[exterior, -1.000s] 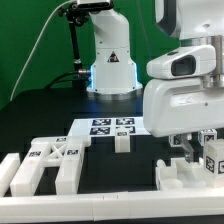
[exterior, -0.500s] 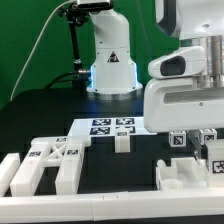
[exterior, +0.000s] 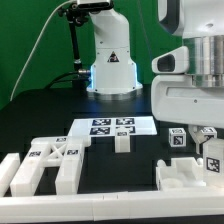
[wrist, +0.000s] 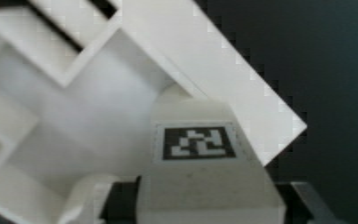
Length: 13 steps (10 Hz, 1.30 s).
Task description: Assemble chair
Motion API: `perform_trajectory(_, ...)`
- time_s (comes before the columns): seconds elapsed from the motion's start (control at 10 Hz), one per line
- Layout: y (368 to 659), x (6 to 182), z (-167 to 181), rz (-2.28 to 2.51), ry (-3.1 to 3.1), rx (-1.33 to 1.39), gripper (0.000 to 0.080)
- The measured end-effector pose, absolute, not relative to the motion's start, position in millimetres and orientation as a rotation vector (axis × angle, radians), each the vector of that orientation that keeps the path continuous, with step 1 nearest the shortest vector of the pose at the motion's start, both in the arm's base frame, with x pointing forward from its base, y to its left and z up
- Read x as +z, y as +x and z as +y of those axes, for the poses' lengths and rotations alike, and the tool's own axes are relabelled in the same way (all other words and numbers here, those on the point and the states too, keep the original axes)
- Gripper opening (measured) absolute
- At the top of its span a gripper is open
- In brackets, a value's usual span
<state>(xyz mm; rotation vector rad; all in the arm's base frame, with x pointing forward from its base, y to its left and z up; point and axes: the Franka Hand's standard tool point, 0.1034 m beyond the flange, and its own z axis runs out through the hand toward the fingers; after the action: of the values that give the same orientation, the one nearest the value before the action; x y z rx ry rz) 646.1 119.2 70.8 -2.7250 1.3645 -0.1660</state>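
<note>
Gripper (wrist: 208,198) pinched on small tagged chair block (wrist: 197,140), held up off tabletop (exterior: 130,178) to exterior view's right of marker board (exterior: 110,126). Block's long axis pointing straight out from gripper, toward recessed chair slab (exterior: 186,176) just below. Gap between block and slab: cannot tell.

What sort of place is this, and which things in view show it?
Most likely a robotics lab bench: a robot arm mounted on a black table, a green backdrop behind it, and white tagged blocks laid out for assembly.
</note>
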Motion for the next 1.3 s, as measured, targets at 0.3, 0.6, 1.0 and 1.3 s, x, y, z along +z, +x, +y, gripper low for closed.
perform_trajectory(0.3,645.5,71.2,121.2,1.938,-2.273,-0.074,0.0288)
perform_trajectory(0.6,645.7,71.5,121.3,2.062,-2.151,-0.055,0.0297)
perform_trajectory(1.0,647.2,71.4,116.3,1.604,-2.521,-0.108,0.0608)
perform_trajectory(1.3,644.5,69.0,114.3,1.03,-2.822,-0.163,0.0647)
